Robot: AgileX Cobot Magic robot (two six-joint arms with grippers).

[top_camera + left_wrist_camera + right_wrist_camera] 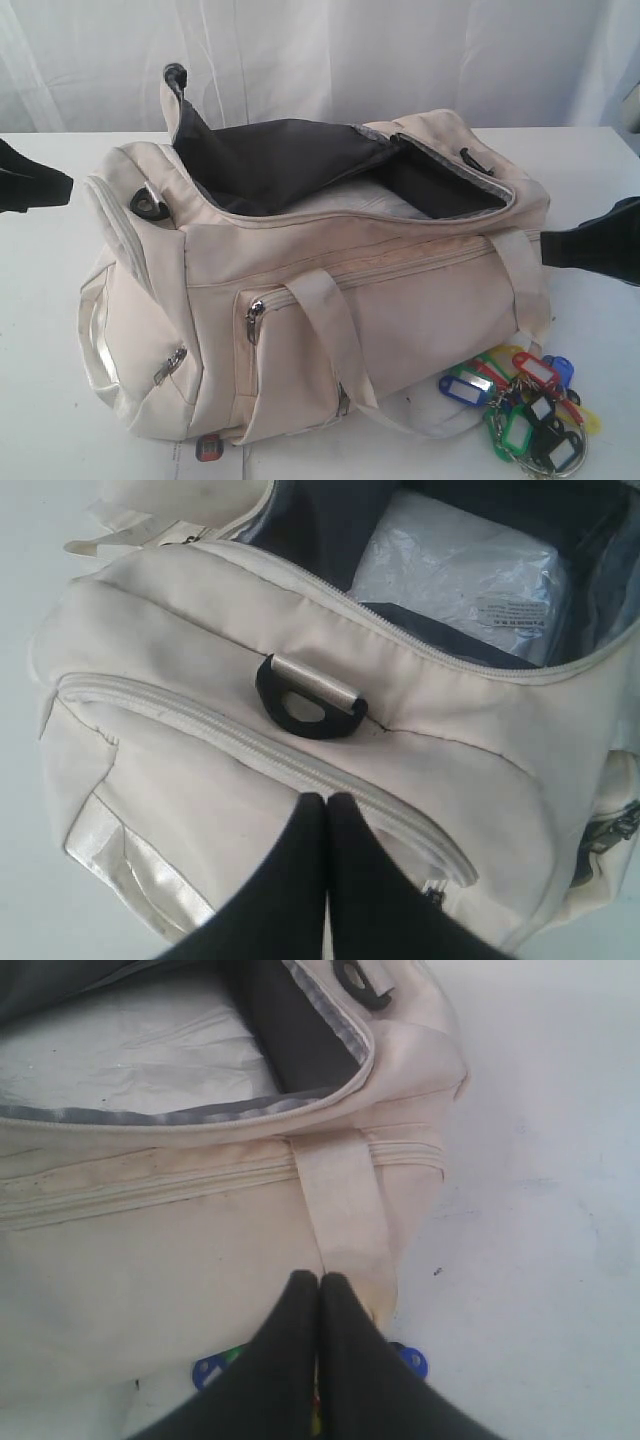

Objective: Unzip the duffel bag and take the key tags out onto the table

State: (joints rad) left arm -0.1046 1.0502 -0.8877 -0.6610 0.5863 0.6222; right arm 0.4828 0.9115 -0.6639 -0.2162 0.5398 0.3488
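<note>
The cream duffel bag point(300, 290) lies on the white table point(60, 300), its top zipper undone and dark grey lining point(280, 160) showing. The key tags point(525, 405) lie in a coloured bunch on the table by the bag's front right corner; blue ones point(205, 1370) peek out past my right fingers. My left gripper point(326, 800) is shut and empty, hovering beside the bag's left end. At the bag's right end, above the tags, my right gripper point(318, 1278) is shut with nothing in it. In the exterior view both grippers point(45, 185) point(560, 245) hang off the bag's ends.
A crinkled clear plastic packet point(460, 575) lies inside the bag. A black strap clip point(308, 695) sits on the left end. A small round red-blue sticker point(208, 449) lies by the bag's front. White curtain behind. Bare tabletop point(540, 1160) stretches right of the bag.
</note>
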